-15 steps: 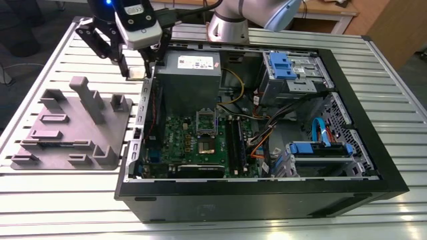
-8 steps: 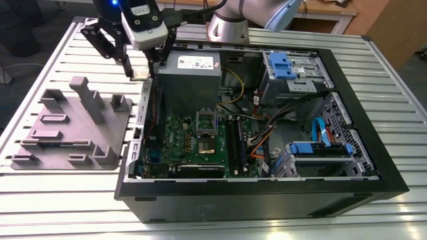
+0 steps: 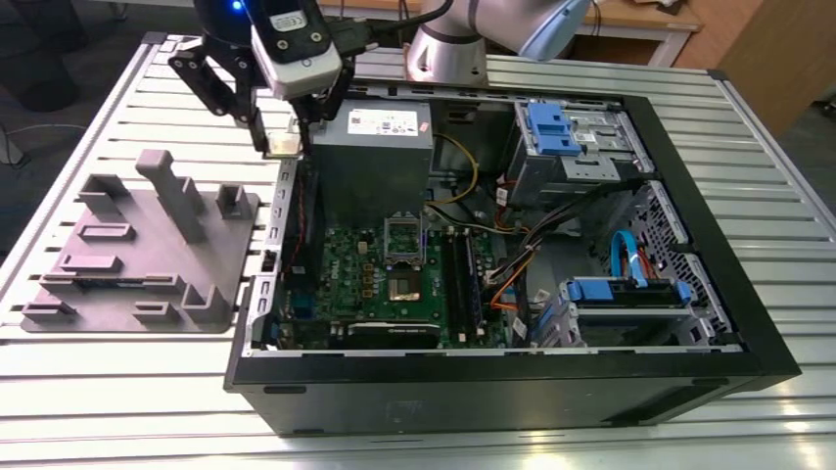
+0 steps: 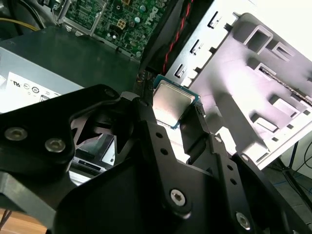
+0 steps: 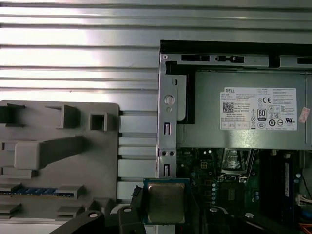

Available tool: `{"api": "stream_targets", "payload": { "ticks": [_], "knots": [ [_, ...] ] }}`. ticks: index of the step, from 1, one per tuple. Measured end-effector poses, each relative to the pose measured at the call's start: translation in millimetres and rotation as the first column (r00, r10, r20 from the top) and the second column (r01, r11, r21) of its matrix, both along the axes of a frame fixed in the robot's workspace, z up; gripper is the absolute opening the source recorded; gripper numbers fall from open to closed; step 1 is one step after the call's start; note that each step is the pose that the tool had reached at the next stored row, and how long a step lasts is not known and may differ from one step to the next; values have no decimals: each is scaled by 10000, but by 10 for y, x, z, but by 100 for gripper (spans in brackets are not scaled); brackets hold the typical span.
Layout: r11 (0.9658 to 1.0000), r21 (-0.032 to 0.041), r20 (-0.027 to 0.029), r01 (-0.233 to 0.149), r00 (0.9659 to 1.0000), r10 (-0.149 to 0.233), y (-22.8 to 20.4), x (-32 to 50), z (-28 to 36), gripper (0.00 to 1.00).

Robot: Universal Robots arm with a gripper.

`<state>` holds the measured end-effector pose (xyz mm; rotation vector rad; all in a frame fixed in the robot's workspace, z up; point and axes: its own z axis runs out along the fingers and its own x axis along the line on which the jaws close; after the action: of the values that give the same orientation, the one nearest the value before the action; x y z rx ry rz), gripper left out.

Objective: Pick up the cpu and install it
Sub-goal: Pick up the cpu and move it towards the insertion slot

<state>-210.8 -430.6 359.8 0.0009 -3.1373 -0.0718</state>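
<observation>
In the exterior view, the black linkage-fingered gripper hangs over the rim of a black, open computer case. The case lies on its side on a slatted aluminium table. The gripper is drawn in narrow on the cpu, seen here as a small pale square held in the air just beside the grey metal power-supply box. The green board with its dark metal-framed socket lies lower in the case, well apart from the cpu. A grey moulded fixture tray sits on the table at the exterior view's left of the case.

In the second wrist view, the cpu is a thin square chip with a brushed silver-grey metal top and a teal-green rim. Two black fingers pinch it by opposite edges. Any marking on its top is too faint to tell.

In the first wrist view, the cpu is seen flat-on: a silver lid with rounded corners inside a blue-green border. It is held over the case's side wall, between the tray and the board. The power-supply box carries a white label with dense black print, a square code and a row of round marks. A small pink sticker sits beside the label.
</observation>
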Motion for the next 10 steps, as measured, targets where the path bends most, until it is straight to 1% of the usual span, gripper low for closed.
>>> {"api": "stream_targets", "payload": {
  "ticks": [10],
  "knots": [
    [10000, 0, -1, 0, 10000, 0, 0, 93, -2, 47]
  ]
}}
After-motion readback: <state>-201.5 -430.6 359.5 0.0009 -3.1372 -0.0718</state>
